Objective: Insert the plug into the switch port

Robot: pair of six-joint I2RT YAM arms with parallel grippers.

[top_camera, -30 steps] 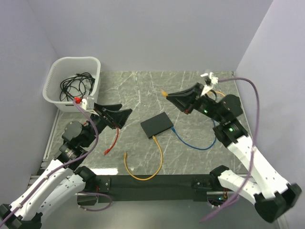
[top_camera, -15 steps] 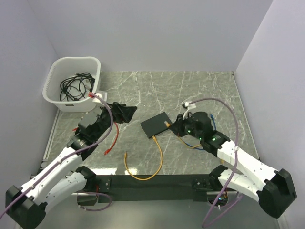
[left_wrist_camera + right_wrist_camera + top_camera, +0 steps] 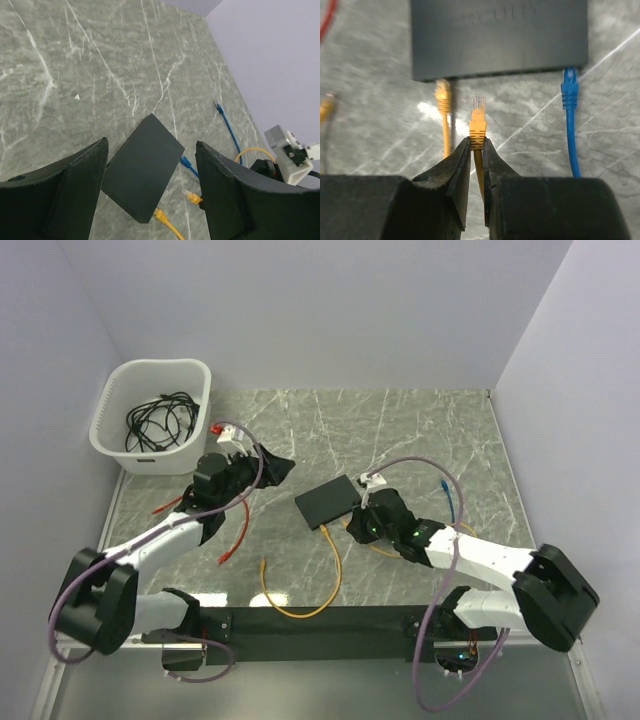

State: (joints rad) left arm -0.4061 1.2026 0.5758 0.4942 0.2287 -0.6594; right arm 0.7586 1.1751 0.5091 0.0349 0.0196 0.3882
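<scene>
Plug (image 3: 478,116) poised just short of the switch (image 3: 497,35), mid-table.
I've dropped the right gripper (image 3: 476,146) low, pinching the plug opposite the port edge; left gripper (image 3: 150,150) hangs spread to the left of the switch.

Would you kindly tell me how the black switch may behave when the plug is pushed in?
The switch looks thin, probably light, on a smooth table, so it may slide back. The open left hand is clear of it, so nothing likely braces it.
</scene>
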